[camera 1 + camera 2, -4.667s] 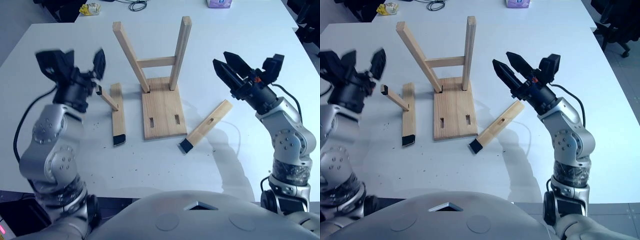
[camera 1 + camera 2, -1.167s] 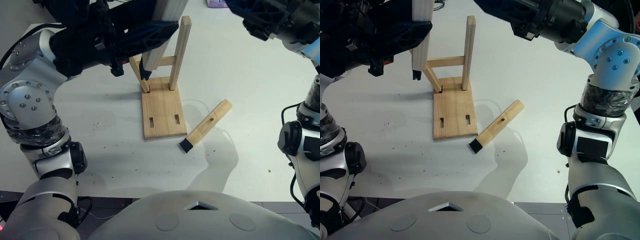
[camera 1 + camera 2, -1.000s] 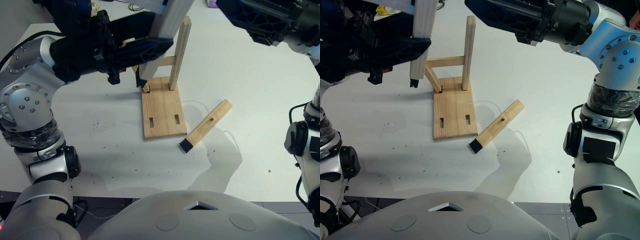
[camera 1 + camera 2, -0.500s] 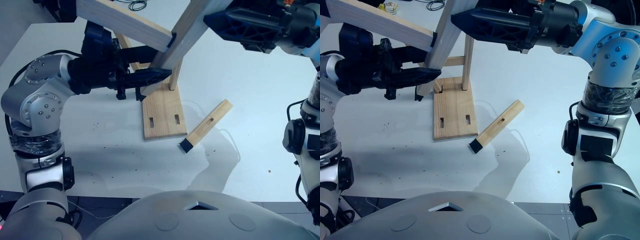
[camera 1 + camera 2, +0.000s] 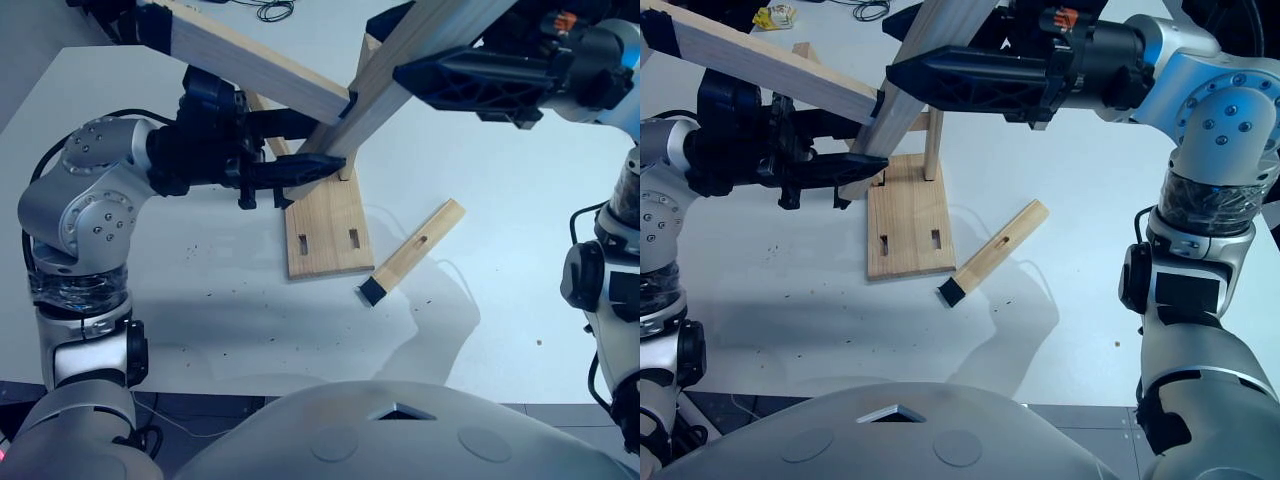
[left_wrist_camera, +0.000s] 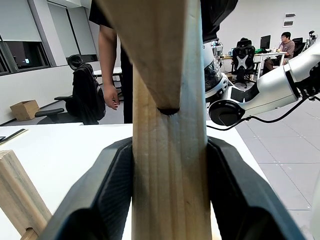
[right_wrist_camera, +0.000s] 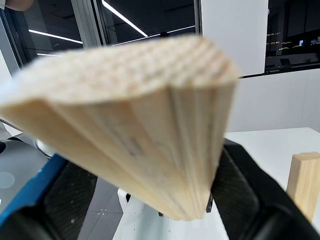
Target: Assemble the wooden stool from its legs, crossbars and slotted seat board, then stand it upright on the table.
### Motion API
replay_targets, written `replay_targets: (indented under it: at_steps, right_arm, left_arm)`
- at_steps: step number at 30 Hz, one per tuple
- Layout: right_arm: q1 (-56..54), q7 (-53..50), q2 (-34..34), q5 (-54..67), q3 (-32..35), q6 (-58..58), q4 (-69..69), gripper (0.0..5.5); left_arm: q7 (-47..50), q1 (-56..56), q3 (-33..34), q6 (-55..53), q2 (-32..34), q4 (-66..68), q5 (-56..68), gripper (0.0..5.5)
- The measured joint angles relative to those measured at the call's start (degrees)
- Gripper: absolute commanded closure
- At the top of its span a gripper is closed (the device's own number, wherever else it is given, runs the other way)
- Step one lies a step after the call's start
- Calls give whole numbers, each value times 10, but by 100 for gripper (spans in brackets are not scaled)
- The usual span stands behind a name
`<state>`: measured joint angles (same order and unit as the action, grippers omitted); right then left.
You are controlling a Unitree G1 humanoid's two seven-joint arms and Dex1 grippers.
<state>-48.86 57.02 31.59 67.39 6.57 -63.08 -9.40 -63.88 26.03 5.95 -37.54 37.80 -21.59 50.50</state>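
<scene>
Both sets of jaws are closed on one leg [image 5: 352, 118]: left gripper [image 5: 318, 150] low on it, right gripper [image 5: 405, 48] higher up, wood filling each gap in the wrist views. Crossbar [image 5: 240, 55] juts from the leg btwn the two grips. Leg's long axis is slanted, rising from L jaws to R jaws. Seat board [image 5: 325, 220] lies flat on table [image 5: 500, 300] just below L jaws. Its free slots [image 5: 303, 243] sit on my side of them, so L arm is nearer. Loose leg [image 5: 415, 248] lies below R jaws. Leg's bottom tip shows just past L finger; its top & crossbar end are cut off.
</scene>
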Motion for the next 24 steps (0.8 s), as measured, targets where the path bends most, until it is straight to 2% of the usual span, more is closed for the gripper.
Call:
replay_targets:
  at_steps: [5,19,20,24]
  right_arm:
    - [11,-23,-7,0,2,3,-10,312]
    - [34,-86,-32,-3,13,36,-29,326]
    - [37,-90,-35,-3,13,40,-30,326]
    - [53,-99,-37,-3,17,43,-32,334]
  left_arm:
    - [0,-2,-5,0,0,-1,3,346]
    - [23,-3,-10,21,-4,10,-10,346]
    - [25,-4,-10,21,-4,10,-9,310]
    - [24,-4,-6,16,2,19,-6,257]
